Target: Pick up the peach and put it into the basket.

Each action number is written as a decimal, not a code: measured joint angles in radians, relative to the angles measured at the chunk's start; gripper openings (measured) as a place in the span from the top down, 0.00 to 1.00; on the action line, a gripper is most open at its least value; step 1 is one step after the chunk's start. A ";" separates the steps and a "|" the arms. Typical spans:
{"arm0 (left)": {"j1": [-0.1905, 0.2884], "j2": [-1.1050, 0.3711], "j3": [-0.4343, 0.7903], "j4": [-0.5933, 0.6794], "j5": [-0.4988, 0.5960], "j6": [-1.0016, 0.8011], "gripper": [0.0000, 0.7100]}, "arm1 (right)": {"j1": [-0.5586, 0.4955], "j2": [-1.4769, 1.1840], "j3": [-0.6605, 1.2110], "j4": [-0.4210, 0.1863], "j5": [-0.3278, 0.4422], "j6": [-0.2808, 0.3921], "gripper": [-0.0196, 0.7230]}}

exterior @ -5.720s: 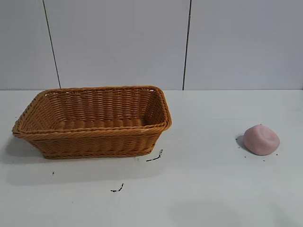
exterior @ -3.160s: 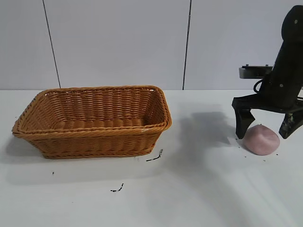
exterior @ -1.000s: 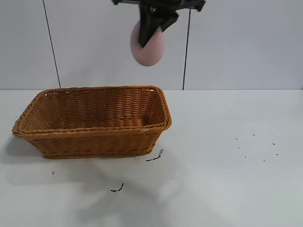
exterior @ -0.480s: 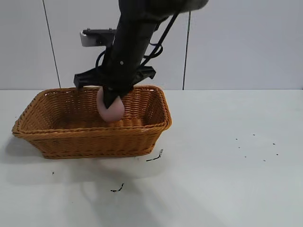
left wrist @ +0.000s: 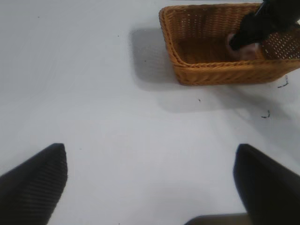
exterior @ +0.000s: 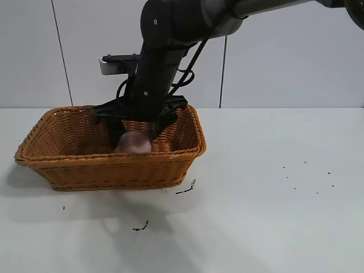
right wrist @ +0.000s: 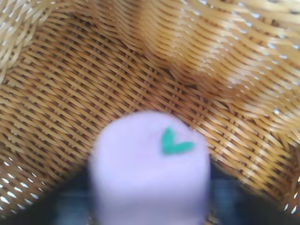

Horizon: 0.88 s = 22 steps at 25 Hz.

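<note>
The pale pink peach is low inside the orange-brown wicker basket, near its middle. My right gripper reaches down into the basket from above, its fingers spread on either side of the peach. In the right wrist view the peach, with a small green mark on it, sits between the jaws of the right gripper over the woven basket floor. My left gripper is open and empty above bare table, far from the basket.
The white table carries a few small dark specks in front of the basket and at the right. A grey panelled wall stands behind. The right arm rises over the basket's right end.
The right gripper carried the peach from the table's right side over and down into the basket. Since half a second ago its fingers have spread and the peach sits lower.
</note>
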 joint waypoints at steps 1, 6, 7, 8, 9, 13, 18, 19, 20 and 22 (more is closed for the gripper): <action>0.000 0.000 0.000 0.000 0.000 0.000 0.02 | 0.000 0.000 0.000 0.000 0.000 0.000 0.08; 0.000 0.000 0.000 0.000 0.000 0.000 0.02 | 0.000 -0.002 -0.159 -0.005 0.126 0.000 0.05; 0.000 0.000 0.000 0.000 0.000 0.000 0.02 | 0.000 -0.003 -0.194 -0.005 0.157 0.000 0.05; 0.000 0.000 0.000 0.000 0.000 0.000 0.02 | 0.000 -0.005 -0.237 -0.006 0.187 0.000 0.05; 0.000 0.000 0.000 0.000 0.000 0.000 0.02 | -0.001 -0.006 -0.276 -0.007 0.216 0.000 0.05; 0.000 0.000 0.000 0.000 0.000 0.000 0.02 | -0.022 -0.013 -0.392 -0.019 0.285 0.000 0.05; 0.000 0.000 0.000 0.000 0.000 0.000 0.02 | -0.122 -0.016 -0.442 -0.076 0.334 0.000 0.05; 0.000 0.000 0.000 0.000 0.000 0.000 0.02 | -0.152 -0.016 -0.442 -0.082 0.335 0.000 0.05; 0.000 0.000 0.000 0.000 0.000 0.000 0.02 | -0.179 -0.016 -0.442 -0.085 0.339 0.000 0.04; 0.000 0.000 0.000 0.000 0.000 0.000 0.02 | -0.250 -0.016 -0.442 -0.089 0.345 0.000 0.04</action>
